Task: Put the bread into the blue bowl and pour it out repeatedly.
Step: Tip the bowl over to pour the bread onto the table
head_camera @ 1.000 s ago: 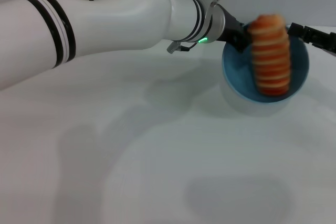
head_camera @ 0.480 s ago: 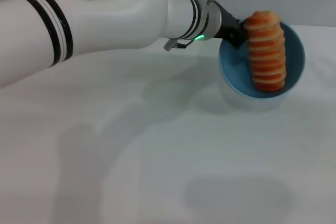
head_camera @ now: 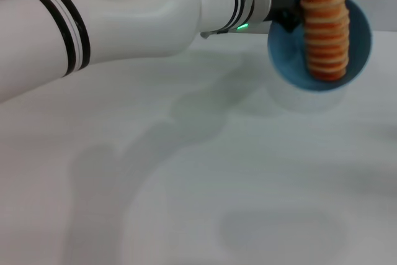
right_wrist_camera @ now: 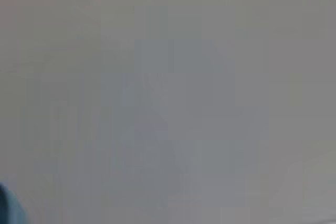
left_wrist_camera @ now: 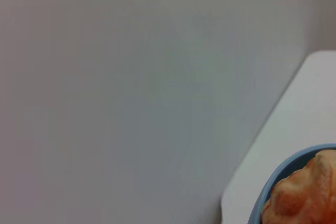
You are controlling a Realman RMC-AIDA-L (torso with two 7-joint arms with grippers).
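At the upper right of your head view, the left gripper [head_camera: 286, 12] grips the rim of the tilted blue bowl [head_camera: 358, 54] (raised off the white table [head_camera: 205, 178]), with the bread [head_camera: 325, 32] lying inside it.

Head view looks down over the table [head_camera: 186, 184]; left wrist view shares the blue bowl [head_camera: 358, 60] close up.
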